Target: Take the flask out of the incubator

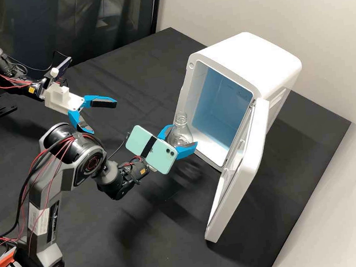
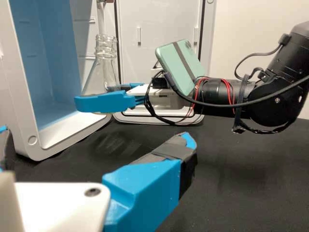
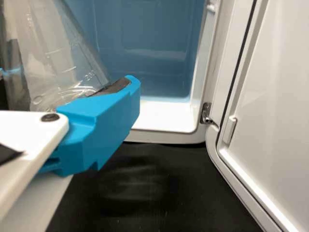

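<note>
Your right pincer (image 1: 179,141) grips the flask (image 1: 180,124) by its sloped glass just outside the incubator (image 1: 260,64) mouth, so it may slip or clip the open door (image 1: 242,173) to its right, while your left pincer (image 1: 101,115) hangs open.

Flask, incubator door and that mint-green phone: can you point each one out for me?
flask (image 1: 180,135), high view, on its clear glass body.
incubator door (image 1: 239,173), high view, on its white panel.
phone (image 1: 163,154), high view, on its mint-green back.
</note>
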